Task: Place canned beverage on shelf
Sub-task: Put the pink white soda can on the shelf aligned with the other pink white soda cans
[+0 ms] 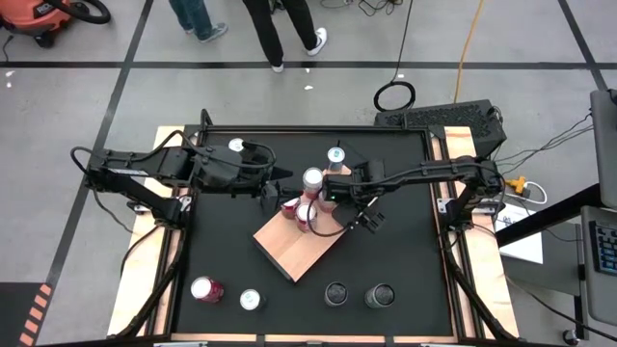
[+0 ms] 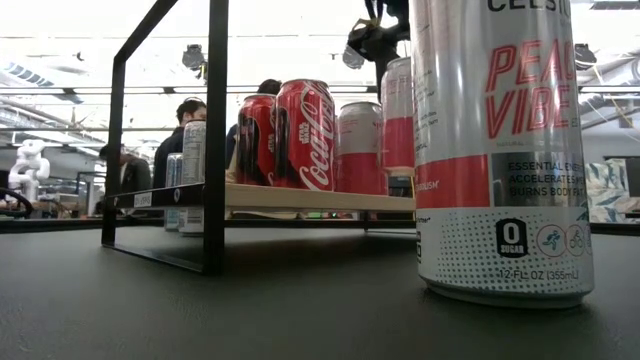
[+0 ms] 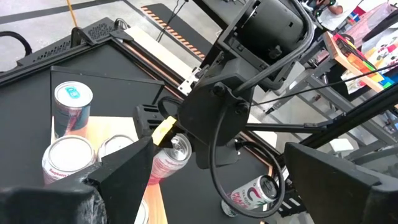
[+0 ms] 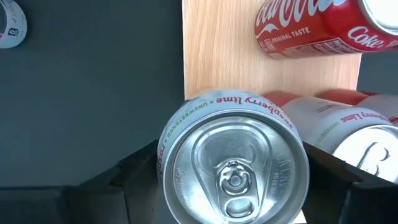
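The right gripper [image 4: 231, 171] is clasping a slim white aluminium can [image 4: 232, 167], rim lettering reading "raspberry lime", its dark fingers pressing both sides as it is hanging above the right edge of the shelf [image 1: 304, 246], a flat pale-wood board with a thin black edge. Red Coca-Cola cans [image 2: 304, 135] and pink-and-white cans are standing on that board. The left gripper [image 1: 273, 178] is hovering just left of the cluster, jaws spread wide and empty, while a "PEACH VIBE" can [image 2: 497, 150] is sitting nearest the low camera.
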`<state>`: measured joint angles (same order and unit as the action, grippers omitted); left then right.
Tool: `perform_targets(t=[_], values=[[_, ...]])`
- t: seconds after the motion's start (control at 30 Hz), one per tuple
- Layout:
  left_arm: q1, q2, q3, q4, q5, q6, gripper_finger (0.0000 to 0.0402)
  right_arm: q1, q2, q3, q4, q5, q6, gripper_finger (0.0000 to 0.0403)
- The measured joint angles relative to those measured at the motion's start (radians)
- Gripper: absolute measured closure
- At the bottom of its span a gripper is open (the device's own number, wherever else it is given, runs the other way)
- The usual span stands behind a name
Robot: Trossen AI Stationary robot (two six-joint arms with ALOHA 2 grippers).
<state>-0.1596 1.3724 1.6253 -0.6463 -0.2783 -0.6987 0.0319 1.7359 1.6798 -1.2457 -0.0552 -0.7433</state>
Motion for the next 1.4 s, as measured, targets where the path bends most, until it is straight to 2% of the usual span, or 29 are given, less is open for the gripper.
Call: perform_targets(t=[1.4], values=[[0.0,0.0,0.0,-0.001,0.001,0.007,0.0038,-0.001,-0.002,-0.116,0.076,0.008,0.052,0.0131]])
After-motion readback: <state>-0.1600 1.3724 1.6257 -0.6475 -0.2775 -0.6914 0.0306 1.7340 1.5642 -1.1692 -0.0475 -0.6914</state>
